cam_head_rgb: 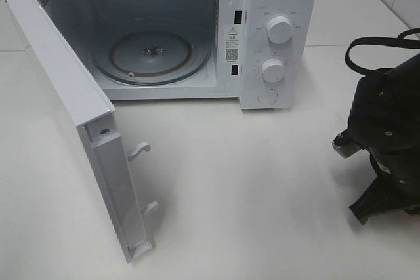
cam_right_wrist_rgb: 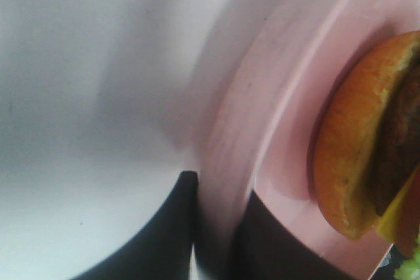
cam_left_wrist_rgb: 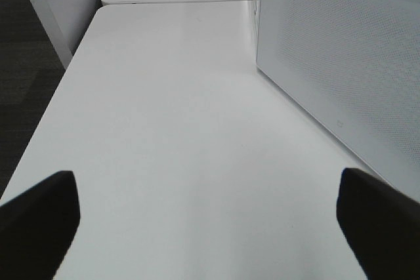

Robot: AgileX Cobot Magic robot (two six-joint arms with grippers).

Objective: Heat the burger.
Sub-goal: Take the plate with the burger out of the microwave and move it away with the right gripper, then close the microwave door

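The right gripper [cam_right_wrist_rgb: 213, 227] pinches the pink plate's [cam_right_wrist_rgb: 262, 109] rim, with the burger [cam_right_wrist_rgb: 367, 142] on it. The left gripper [cam_left_wrist_rgb: 210, 221] hangs low beside the microwave [cam_head_rgb: 275, 37], fingers wide apart.

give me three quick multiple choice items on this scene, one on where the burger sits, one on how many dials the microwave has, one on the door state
1. Where is the burger?
A. on the pink plate
B. on the turntable
C. on the bare table

2. How many dials does the microwave have?
A. one
B. two
C. four

3. The microwave door is
A. shut
B. removed
C. swung open

Answers: 1 A, the right wrist view shows the burger on the plate, whose rim the right pincer grips. 2 B, two white dials show on the panel. 3 C, the glass turntable is exposed.
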